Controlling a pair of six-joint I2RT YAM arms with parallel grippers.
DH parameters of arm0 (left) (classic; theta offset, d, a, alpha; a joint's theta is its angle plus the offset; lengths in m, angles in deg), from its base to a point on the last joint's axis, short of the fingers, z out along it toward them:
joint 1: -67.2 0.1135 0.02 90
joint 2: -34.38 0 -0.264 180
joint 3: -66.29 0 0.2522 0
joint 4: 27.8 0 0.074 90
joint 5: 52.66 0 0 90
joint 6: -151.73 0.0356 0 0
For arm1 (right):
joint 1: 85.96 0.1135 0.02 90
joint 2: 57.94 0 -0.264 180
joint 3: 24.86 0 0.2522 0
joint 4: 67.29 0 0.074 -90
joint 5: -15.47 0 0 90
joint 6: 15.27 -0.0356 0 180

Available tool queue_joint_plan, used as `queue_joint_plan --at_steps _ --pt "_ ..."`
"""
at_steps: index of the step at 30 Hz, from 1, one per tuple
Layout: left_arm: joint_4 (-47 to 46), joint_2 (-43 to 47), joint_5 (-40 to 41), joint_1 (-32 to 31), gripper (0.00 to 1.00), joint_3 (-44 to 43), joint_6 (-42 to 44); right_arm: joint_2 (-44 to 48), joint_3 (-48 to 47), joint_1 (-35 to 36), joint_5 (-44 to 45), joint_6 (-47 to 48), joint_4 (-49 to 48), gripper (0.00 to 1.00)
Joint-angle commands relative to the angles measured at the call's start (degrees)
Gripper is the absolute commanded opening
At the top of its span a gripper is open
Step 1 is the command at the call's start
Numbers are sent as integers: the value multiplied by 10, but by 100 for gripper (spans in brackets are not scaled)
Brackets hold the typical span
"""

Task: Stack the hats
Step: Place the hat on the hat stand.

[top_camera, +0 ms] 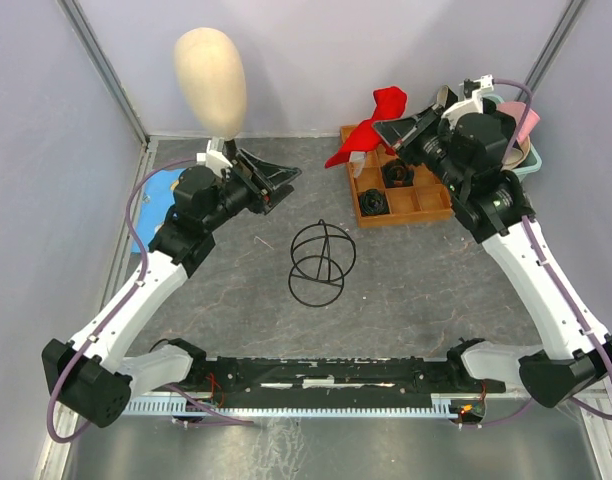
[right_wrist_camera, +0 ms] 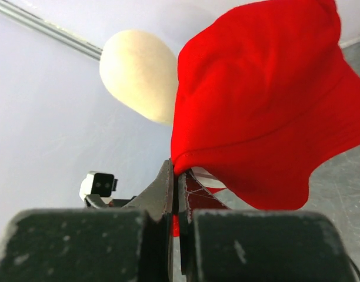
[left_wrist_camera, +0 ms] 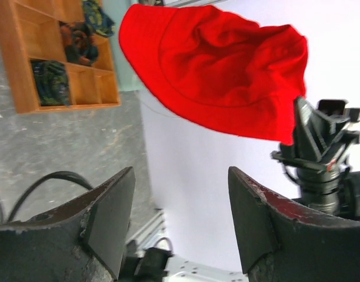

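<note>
Closest to the right wrist camera, the right end effector (right_wrist_camera: 175, 176) is pinched shut on the edge of the red hat (right_wrist_camera: 262, 106), holding it in the air over the wooden tray (top_camera: 426, 205). The left end effector (left_wrist_camera: 180, 173) stands open and empty, facing the hat. No stack shows, and the mannequin head (top_camera: 210, 75) is bare, so the stacking looks barely begun.

A wire ball (top_camera: 322, 262) is sitting mid-table between the arms, blocking the low way across. Bare table (top_camera: 416, 290) is lying open to its right, up to the tray (top_camera: 406, 221). The hat (top_camera: 386, 105) is hanging over the tray's far-left corner. The head (top_camera: 211, 80) is standing behind the left gripper (top_camera: 289, 185).
</note>
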Motion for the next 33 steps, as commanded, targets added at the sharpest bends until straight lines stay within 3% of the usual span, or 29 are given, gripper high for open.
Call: queue_joint_plan --at_steps 1,14,33 --pt "-141 21 20 0 72 14 -139 23 9 30 37 4 -105 0" --pt "-200 25 55 -24 75 31 -233 11 38 82 62 6 -187 0" --pt "-255 -32 57 -31 77 17 -270 0 60 119 45 -5 -249 0"
